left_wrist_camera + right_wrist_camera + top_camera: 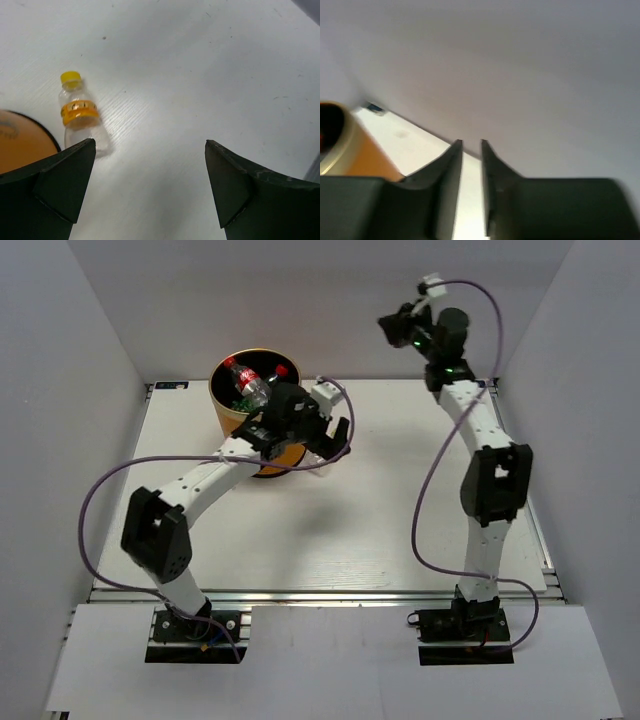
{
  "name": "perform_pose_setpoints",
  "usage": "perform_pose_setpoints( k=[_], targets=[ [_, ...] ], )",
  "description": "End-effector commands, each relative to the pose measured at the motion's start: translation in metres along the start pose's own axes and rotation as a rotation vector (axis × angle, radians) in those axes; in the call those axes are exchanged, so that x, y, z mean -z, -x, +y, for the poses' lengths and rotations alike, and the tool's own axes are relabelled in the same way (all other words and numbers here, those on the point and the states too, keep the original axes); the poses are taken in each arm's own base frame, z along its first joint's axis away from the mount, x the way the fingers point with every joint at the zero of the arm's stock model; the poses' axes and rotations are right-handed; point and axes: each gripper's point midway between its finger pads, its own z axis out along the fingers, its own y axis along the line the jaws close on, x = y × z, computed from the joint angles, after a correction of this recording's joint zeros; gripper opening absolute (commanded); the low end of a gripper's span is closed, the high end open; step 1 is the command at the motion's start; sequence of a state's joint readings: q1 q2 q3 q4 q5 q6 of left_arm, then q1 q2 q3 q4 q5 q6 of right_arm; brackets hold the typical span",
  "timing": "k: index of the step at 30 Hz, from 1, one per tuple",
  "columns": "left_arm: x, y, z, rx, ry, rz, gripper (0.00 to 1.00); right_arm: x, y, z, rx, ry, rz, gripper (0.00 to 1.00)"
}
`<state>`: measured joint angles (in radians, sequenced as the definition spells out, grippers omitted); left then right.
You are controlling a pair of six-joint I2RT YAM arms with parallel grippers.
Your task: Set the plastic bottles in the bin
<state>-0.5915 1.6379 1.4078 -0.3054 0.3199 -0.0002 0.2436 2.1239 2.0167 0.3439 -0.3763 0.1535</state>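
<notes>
At the far left of the white tabletop [360, 520], about eleven o'clock from behind the arms, stands the tall orange-yellow cylindrical bin with a black inside [220, 410]. There are bottles in it. A clear plastic bottle with a red label and red cap [247, 383] lies on top of the pile, with another red cap just past it and something green underneath.

The left claw [150, 192] hangs just to the right of the bin, pointing down at the tabletop. Its two dark fingers [60, 185] are spread wide with nothing between them. From overhead the arm hides what lies below, but its wrist camera shows a small clear plastic bottle with a yellow cap and an orange-yellow label band [80, 112]. This bottle lies flat on the tabletop, just beside the foot of the bin.

It lies at about ten o'clock from the claw's gap and outside it, with its base near the tip of the left-hand finger. Its long axis runs roughly twelve to six in that view, cap at the twelve end, at right angles to the line between the fingers. They would therefore close across its narrow body. I'd judge the claw has to shift toward ten o'clock before it can straddle the bottle.

The right claw [469, 150] is raised high at the far right, about one o'clock. Its fingers are drawn almost together on nothing, well apart from that bottle. The left arm is plainly the nearer.
</notes>
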Motion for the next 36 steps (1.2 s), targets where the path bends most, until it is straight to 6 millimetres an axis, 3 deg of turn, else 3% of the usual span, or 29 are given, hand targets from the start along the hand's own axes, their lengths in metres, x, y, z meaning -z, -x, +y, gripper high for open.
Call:
perform_pose_setpoints(
  k=[1,2,3,4,5,6,7,8,10,11,14,17,19,20,25,29,33,36],
  targets=[
    [-0.029,0.006,-0.004,-0.093,0.025,0.014,1.0,0.064,-0.018,-0.059,-0.05,-0.198,0.193,0.31],
    [-0.037,-0.005,0.006,-0.088,0.087,0.061,1.0,0.075,-0.034,-0.061,-0.066,-0.187,0.246,0.35],
    [-0.043,0.003,0.012,-0.104,0.128,0.064,1.0,0.091,-0.044,-0.062,-0.078,-0.19,0.283,0.5],
    [-0.065,-0.021,0.018,-0.118,0.144,0.141,1.0,0.114,-0.059,-0.074,-0.078,-0.218,0.331,0.57],
    [-0.07,-0.029,0.038,-0.12,0.247,0.182,1.0,0.124,-0.054,-0.065,-0.07,-0.181,0.334,0.67],
    [-0.075,-0.028,0.041,-0.128,0.284,0.215,1.0,0.144,-0.094,-0.065,-0.084,-0.186,0.415,0.83],
    [-0.092,-0.055,0.054,-0.126,0.319,0.294,1.0,0.155,-0.097,-0.069,-0.065,-0.188,0.429,0.85],
    [-0.094,-0.044,0.068,-0.137,0.398,0.289,1.0,0.163,-0.086,-0.059,-0.044,-0.159,0.415,0.9],
    [-0.1,-0.058,0.078,-0.142,0.44,0.354,1.0,0.187,-0.122,-0.053,-0.049,-0.145,0.491,0.9],
    [-0.106,-0.062,0.084,-0.146,0.469,0.362,1.0,0.192,-0.117,-0.047,-0.039,-0.129,0.485,0.9],
    [-0.106,-0.063,0.097,-0.147,0.547,0.361,1.0,0.211,-0.141,-0.033,-0.079,-0.103,0.536,0.9],
    [-0.108,-0.068,0.106,-0.156,0.593,0.378,1.0,0.221,-0.153,-0.021,-0.106,-0.077,0.558,0.9],
    [-0.109,-0.087,0.111,-0.163,0.615,0.422,1.0,0.225,-0.159,-0.017,-0.128,-0.077,0.568,0.9],
    [-0.108,-0.087,0.112,-0.165,0.624,0.422,1.0,0.227,-0.159,-0.018,-0.131,-0.079,0.567,0.9],
    [-0.113,-0.132,0.101,-0.151,0.529,0.524,1.0,0.225,-0.158,-0.012,-0.154,-0.06,0.563,0.9],
    [-0.113,-0.153,0.082,-0.126,0.44,0.583,0.96,0.222,-0.158,-0.01,-0.16,-0.04,0.561,0.87],
    [-0.106,-0.159,0.073,-0.094,0.407,0.614,0.94,0.222,-0.157,-0.008,-0.161,-0.026,0.559,0.84],
    [-0.103,-0.167,0.064,-0.059,0.371,0.646,0.84,0.221,-0.155,-0.005,-0.165,-0.013,0.554,0.82]
  ],
)
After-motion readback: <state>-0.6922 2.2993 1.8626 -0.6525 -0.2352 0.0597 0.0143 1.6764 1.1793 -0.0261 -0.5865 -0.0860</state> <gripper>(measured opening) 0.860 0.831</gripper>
